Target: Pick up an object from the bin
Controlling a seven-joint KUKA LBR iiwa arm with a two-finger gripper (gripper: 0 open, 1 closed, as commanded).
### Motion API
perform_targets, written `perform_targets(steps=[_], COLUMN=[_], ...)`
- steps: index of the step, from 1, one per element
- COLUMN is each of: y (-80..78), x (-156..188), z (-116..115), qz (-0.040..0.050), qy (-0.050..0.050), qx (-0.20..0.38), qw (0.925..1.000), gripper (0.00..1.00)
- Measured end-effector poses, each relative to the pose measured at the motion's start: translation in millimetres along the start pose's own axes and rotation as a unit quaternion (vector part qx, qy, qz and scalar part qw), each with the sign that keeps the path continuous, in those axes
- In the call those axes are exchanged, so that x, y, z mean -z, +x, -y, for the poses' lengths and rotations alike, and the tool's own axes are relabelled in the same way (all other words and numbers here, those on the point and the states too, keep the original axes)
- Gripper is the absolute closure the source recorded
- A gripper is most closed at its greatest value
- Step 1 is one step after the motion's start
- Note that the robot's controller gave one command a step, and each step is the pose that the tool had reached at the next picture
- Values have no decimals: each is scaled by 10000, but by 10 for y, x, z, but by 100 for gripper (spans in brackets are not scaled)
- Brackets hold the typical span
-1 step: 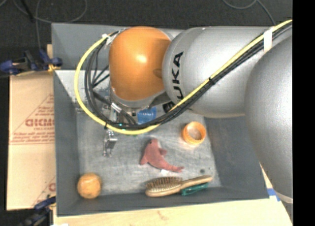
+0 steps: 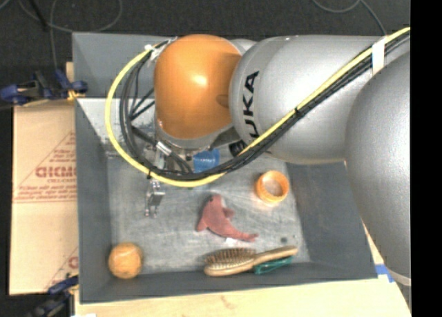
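Note:
My gripper (image 2: 153, 198) hangs under the orange wrist cover over bare bin floor in the left half of the bin, and I see nothing in it. A dark pink, floppy, fish-like toy (image 2: 219, 217) lies on the floor to its right, apart from it. An orange ball (image 2: 125, 260) rests in the near left corner, below the gripper. A blue thing (image 2: 206, 161) peeks out from under the arm, to the gripper's upper right, mostly hidden.
An orange tape roll (image 2: 272, 187) lies flat toward the right. A wooden hairbrush (image 2: 242, 260) lies along the near wall with a green thing (image 2: 277, 265) beside its handle. The arm covers the back of the bin.

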State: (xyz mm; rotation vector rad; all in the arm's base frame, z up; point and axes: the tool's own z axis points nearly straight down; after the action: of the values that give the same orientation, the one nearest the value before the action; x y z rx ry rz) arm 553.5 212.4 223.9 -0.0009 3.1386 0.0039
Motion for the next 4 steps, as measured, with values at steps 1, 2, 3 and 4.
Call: perform_targets(steps=[1,2,3,4], y=[5,-443,-274,8], x=[-5,-147,-410,-577], z=[4,337,513,922], qz=[-3,13,30,-12], qy=[2,5,20,6], qx=[19,470,1222,2280], qw=[10000,9989,9925,9737], gripper=[0,0,0,0])
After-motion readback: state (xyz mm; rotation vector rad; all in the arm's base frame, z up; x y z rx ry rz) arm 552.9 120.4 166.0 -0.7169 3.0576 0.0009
